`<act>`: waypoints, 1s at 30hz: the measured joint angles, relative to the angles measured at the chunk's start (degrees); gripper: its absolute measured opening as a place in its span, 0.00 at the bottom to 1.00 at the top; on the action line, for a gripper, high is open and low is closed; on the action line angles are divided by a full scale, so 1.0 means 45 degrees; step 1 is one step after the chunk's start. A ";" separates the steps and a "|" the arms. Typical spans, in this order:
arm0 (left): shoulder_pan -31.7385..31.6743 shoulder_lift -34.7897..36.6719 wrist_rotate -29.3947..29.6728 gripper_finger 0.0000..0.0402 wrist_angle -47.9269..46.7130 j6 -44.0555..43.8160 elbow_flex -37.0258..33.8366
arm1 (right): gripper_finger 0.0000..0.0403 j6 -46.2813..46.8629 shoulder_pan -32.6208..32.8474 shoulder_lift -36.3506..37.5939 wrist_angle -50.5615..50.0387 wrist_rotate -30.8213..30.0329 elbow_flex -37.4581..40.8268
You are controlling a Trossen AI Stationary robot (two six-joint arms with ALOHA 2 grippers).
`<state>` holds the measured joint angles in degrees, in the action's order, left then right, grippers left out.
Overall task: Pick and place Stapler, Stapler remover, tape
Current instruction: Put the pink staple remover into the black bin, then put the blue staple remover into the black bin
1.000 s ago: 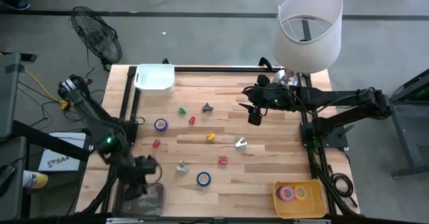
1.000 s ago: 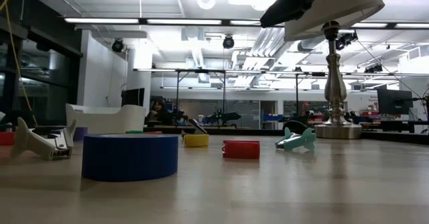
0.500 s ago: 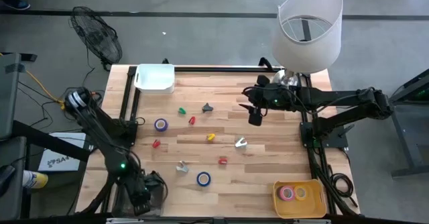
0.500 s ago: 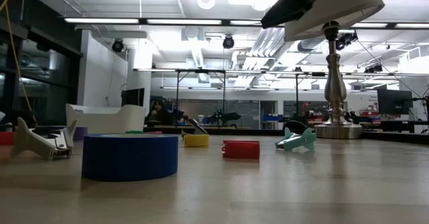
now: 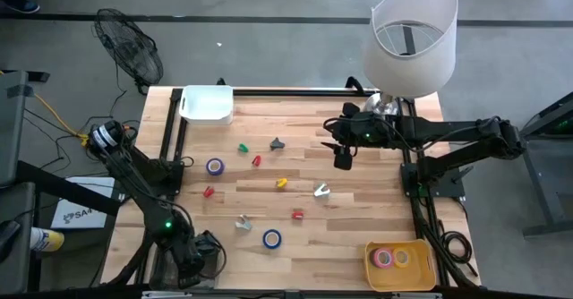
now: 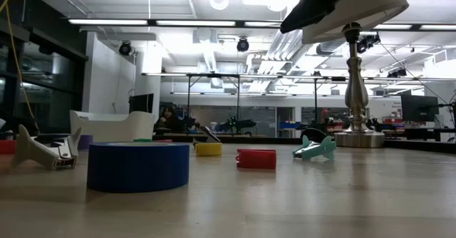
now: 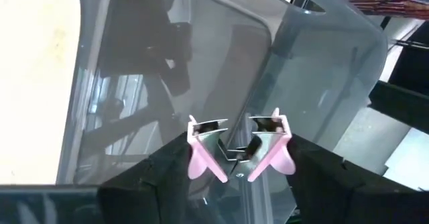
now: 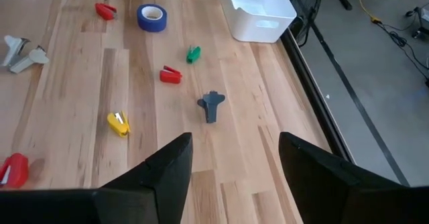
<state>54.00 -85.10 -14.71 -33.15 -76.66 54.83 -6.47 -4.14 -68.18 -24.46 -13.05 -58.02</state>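
Note:
My left gripper (image 5: pixel 204 252) hangs over a clear plastic bin (image 5: pixel 192 270) at the table's near left corner, with a pink staple remover (image 7: pixel 238 150) between its fingers. My right gripper (image 5: pixel 341 160) hovers open above the far right of the table, holding nothing. Loose on the wood lie two blue tape rolls (image 5: pixel 271 239) (image 5: pixel 214 166), small red staplers (image 5: pixel 297 214) (image 5: pixel 209 192), a yellow one (image 5: pixel 281 183), a green one (image 5: pixel 243 148), white staple removers (image 5: pixel 243 223) (image 5: pixel 320 190) and a dark one (image 5: pixel 277 143). My left gripper has the staple remover's two pink wings (image 7: pixel 201 160) between its fingers, one wing against each finger. The fingers slant down from above the bin. The remover's metal claws (image 7: pixel 231 127) point down at the bin floor and stand apart; whether it rests on the floor I cannot tell.
A white bin (image 5: pixel 208 104) stands at the far left. A yellow bin (image 5: pixel 421 250) with tape rolls sits at the near right corner. A lamp (image 5: pixel 412 39) with a white shade rises at the far right, beside my right arm. Bare wood lies between the scattered items.
My left gripper has swung toward the table's near edge and sunk over the clear bin, tipping more steeply downward. My right arm has kept still.

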 joint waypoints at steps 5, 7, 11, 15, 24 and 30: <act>0.0000 0.0000 0.0007 0.58 0.0005 0.0000 0.0000 | 0.53 -0.0749 0.0000 0.0000 -0.0217 0.0531 0.0000; 0.0000 0.0000 0.0126 0.58 0.0010 0.0046 0.0000 | 0.53 -0.1036 0.0000 0.0000 -0.0270 0.0621 0.0000; -0.0006 0.0005 0.0350 0.58 0.0009 0.0161 0.0000 | 0.53 -0.1599 -0.0004 0.0000 -0.0385 0.0688 0.0000; -0.0005 0.0298 0.0039 0.58 -0.0002 0.0138 0.0000 | 0.53 -0.2623 -0.0005 0.0000 -0.0593 0.1128 0.0000; -0.0010 0.2750 0.3205 0.58 -0.2067 -0.0919 0.0000 | 0.53 -0.4315 -0.0005 -0.0518 -0.1118 0.2669 0.0000; -0.0010 0.4166 0.5848 0.58 -0.3740 -0.0921 0.0000 | 0.53 -0.4337 0.0010 -0.2184 -0.2322 0.3670 0.0000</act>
<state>53.95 -66.35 11.60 -49.97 -80.81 54.83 -25.99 -4.10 -78.01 -34.91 3.47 -58.02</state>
